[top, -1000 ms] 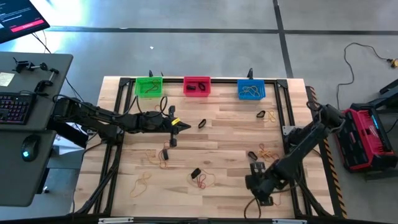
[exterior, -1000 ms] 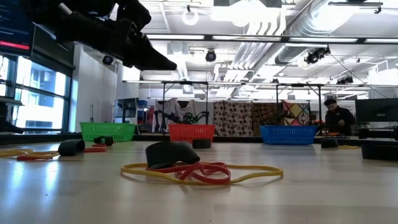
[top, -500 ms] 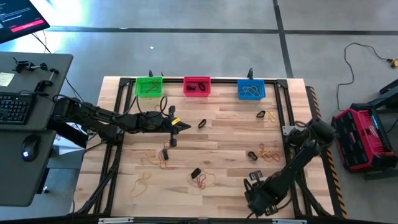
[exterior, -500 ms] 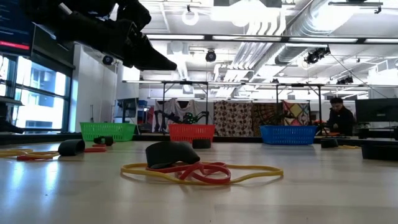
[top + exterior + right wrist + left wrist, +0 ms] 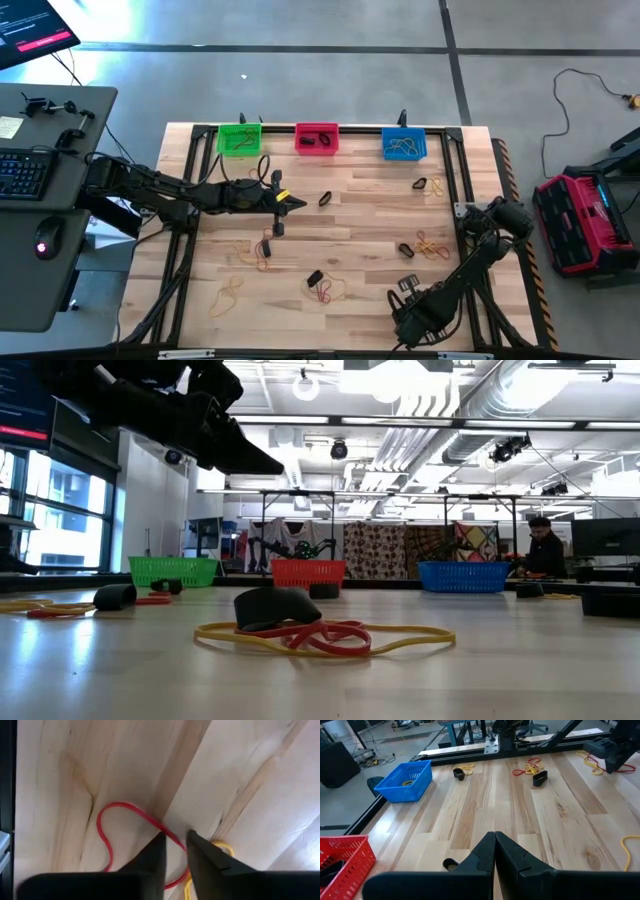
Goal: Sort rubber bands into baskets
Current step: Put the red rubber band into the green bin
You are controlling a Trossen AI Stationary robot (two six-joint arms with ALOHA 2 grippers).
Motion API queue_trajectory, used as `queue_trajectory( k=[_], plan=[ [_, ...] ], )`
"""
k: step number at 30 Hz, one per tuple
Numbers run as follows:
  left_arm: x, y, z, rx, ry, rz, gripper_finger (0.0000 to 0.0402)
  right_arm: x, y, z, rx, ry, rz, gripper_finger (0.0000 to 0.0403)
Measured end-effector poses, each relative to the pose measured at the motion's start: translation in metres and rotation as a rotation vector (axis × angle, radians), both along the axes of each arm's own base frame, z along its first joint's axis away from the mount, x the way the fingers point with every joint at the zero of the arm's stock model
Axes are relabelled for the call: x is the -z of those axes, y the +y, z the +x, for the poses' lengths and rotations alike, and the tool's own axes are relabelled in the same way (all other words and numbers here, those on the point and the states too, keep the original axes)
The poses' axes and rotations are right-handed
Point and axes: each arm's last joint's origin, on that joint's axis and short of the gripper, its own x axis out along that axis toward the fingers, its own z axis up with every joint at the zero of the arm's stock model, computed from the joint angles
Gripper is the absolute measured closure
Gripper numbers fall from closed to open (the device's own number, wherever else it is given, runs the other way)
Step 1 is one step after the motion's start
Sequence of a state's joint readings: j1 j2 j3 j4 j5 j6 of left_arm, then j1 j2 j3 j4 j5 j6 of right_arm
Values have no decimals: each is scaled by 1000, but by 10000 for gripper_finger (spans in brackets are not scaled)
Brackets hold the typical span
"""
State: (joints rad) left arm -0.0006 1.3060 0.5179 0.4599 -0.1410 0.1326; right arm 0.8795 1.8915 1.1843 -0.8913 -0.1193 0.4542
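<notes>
From above, the pale wooden-plank counter (image 5: 350, 230) carries three small plastic baskets along its far edge: a bright green basket (image 5: 239, 139), a red-pink basket (image 5: 317, 137) and a blue basket (image 5: 404, 144). Thin rubber bands in tan, red and black lie scattered, one mixed cluster (image 5: 325, 288) near the middle front. The left end effector (image 5: 297, 204) hovers mid-counter, fingers pressed together, holding nothing. The right end effector (image 5: 405, 288) sits low at the front right.

At counter height, a tangle of yellow and red bands with a black one (image 5: 310, 632) lies in front, the baskets in a row behind; a person (image 5: 545, 550) stands far back.

The left wrist view shows its dark fingers (image 5: 512, 857) shut, above bare wood.

The right wrist view shows the narrow-set fingers (image 5: 152, 857) straddling a thin red rubber band (image 5: 107, 827) on the wood, a yellow band (image 5: 222, 847) just beside; whether they pinch it I cannot tell.
</notes>
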Motion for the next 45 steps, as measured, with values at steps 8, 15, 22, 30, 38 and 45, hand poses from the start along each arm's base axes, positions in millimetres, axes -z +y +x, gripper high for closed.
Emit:
queue_trajectory(
  k=[8,15,22,30,38,45],
  plan=[
    [1,0,0,0,5,0,401,0,-3,-1,-37,38,-5,395],
    [1,0,0,-6,12,-18,401,-1,-14,0,67,91,-80,402],
    [1,-1,0,16,10,-52,401,-20,-9,15,75,13,-79,403],
    [2,-1,-1,17,21,-53,401,-23,0,9,48,74,15,385],
    [4,-1,-1,18,39,-52,401,-17,1,-1,2,41,-55,322],
    [4,-1,-1,18,42,-53,401,-10,8,-4,-63,22,-62,316]
  ],
)
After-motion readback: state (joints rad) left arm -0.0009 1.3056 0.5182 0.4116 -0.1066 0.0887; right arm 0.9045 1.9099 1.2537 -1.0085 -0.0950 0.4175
